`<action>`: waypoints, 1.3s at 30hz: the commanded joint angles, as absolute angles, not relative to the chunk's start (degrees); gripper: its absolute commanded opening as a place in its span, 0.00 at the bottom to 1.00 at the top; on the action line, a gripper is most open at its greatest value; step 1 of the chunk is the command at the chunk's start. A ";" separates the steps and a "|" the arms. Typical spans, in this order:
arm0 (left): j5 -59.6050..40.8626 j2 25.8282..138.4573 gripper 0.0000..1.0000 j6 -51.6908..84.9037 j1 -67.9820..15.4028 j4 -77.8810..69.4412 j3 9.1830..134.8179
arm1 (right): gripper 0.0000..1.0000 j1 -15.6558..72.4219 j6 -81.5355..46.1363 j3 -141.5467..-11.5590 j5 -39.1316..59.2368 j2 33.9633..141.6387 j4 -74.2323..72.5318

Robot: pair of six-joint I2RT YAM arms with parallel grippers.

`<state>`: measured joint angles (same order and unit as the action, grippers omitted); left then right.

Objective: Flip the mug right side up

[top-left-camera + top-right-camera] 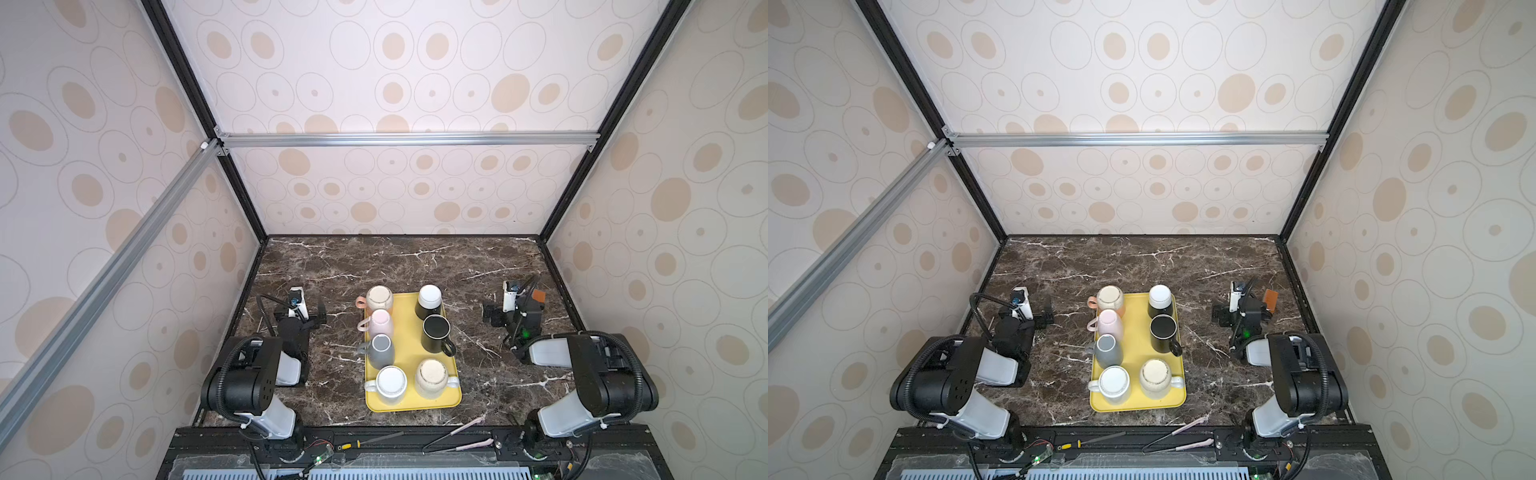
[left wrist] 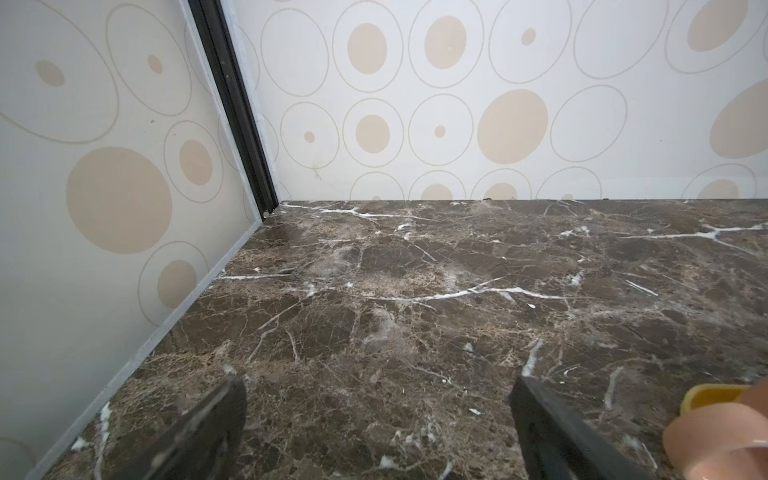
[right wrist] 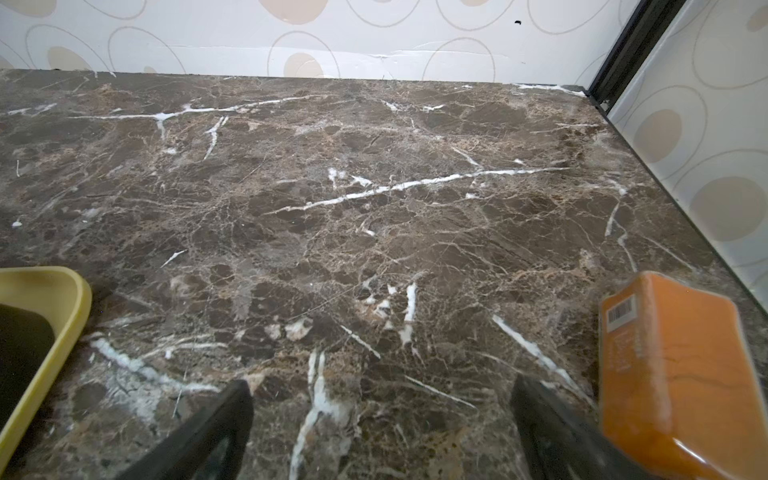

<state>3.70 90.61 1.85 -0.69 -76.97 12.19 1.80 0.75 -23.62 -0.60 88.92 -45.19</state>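
Note:
A yellow tray (image 1: 409, 405) (image 1: 1136, 405) in the middle of the marble table carries several mugs in both top views. One black mug (image 1: 436, 332) stands right side up with its dark inside showing. Bottoms up around it are a beige-orange mug (image 1: 379, 299), a pink mug (image 1: 380, 324), a grey mug (image 1: 381, 350), a white mug (image 1: 391, 384), a black-and-white mug (image 1: 429, 300) and a beige mug (image 1: 432, 376). My left gripper (image 1: 301, 316) (image 2: 378, 415) is open over bare marble left of the tray. My right gripper (image 1: 513, 311) (image 3: 380, 415) is open to the tray's right, holding nothing.
An orange packet (image 3: 673, 374) (image 1: 539, 296) lies close beside the right gripper, near the right wall. The tray corner (image 3: 62, 299) (image 2: 706, 395) shows in both wrist views. A screwdriver (image 1: 365, 441) and tongs (image 1: 457, 436) rest on the front rail. Patterned walls enclose three sides.

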 commanded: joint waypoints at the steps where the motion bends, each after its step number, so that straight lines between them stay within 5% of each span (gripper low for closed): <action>1: 2.65 90.43 1.00 1.05 -0.44 -77.26 13.18 | 1.00 1.72 1.50 -24.52 -0.44 88.29 -45.18; 36: 3.55 89.49 1.00 -0.86 -2.02 -77.64 12.60 | 1.00 1.75 1.57 -24.27 -0.54 88.11 -46.67; 39: 5.24 81.86 1.00 -2.48 -3.91 -70.55 13.07 | 0.98 2.02 0.39 -27.21 -4.46 81.03 -34.40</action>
<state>3.95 87.77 0.45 -2.42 -74.08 12.14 1.83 0.69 -24.18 -1.34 87.13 -41.89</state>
